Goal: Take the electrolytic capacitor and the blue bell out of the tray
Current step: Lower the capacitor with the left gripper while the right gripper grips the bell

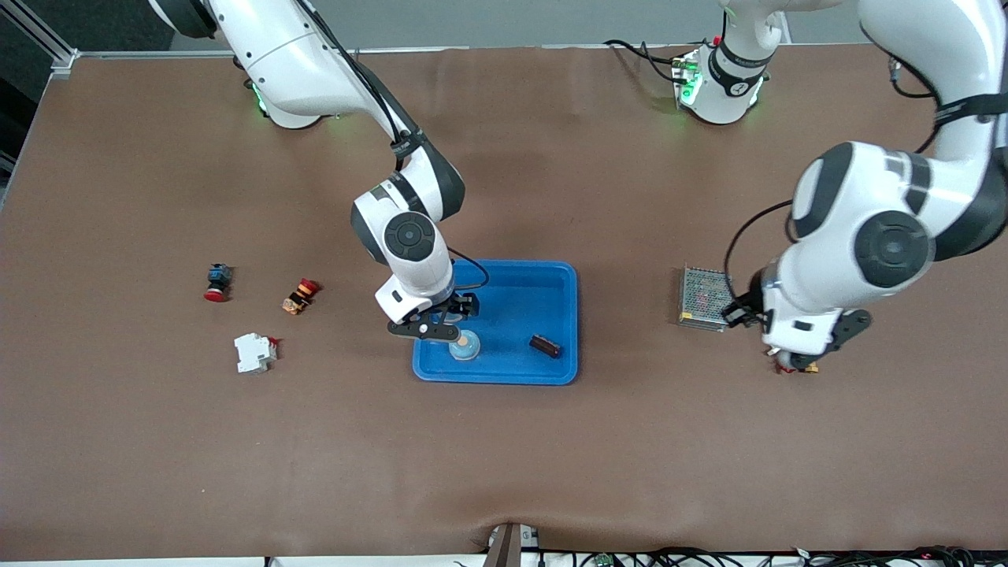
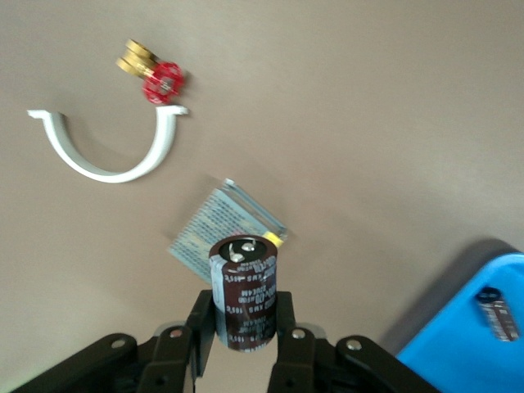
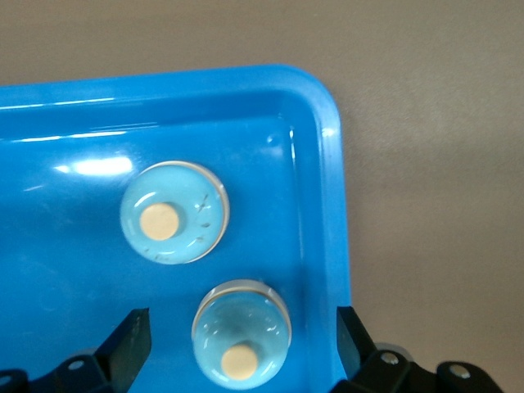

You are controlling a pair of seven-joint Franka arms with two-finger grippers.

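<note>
Presently the left gripper (image 2: 244,332) clamps the capacitor (image 2: 243,291) over bare table, while the open right gripper (image 3: 241,340) straddles a blue bell (image 3: 241,334) in the tray (image 1: 561,315) at frame centre; descend squarely before closing.
</note>
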